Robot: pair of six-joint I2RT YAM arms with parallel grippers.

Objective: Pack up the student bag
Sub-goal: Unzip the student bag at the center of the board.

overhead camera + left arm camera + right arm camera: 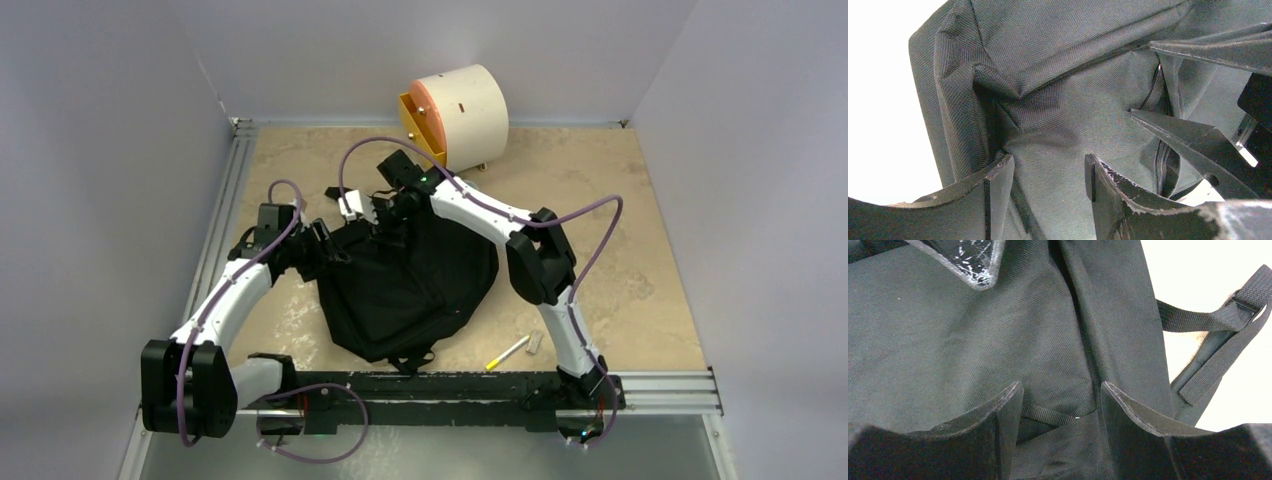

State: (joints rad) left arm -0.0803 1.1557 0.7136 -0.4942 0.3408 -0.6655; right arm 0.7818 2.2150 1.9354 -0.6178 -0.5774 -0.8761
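- From above, the left arm (230, 300) is stretching from its base at the near left corner, up and to the right. Its left claw (322, 248) is lying against the upper left edge of the bag (400, 290).
- The right arm (470, 212) is rising from the near right, bending sharply at the elbow and reaching left. The right claw (392, 215) is pointing down at the bag's top edge.
- The bag is lying slumped in the middle of the table (620, 200), between the two arms. Whatever is inside it is not showing.
- A round cream drawer box (465, 110) is standing at the far edge, its orange-yellow drawer sticking out; the contents are hidden.
- A yellow pen (507, 352) is lying on the table near the right arm's base, well apart from the bag.
- In the left wrist view, the left claw (1048, 167) is holding its jaws apart at a middling width, with bag cloth filling the gap. The dark fingers (1188, 135) of the right claw are crossing in from the right, beside a zipper (1162, 165).
- In the right wrist view, the right claw (1060, 390) is also standing at a middling width over a fold of cloth. A black strap (1208, 320) is trailing off to the right.
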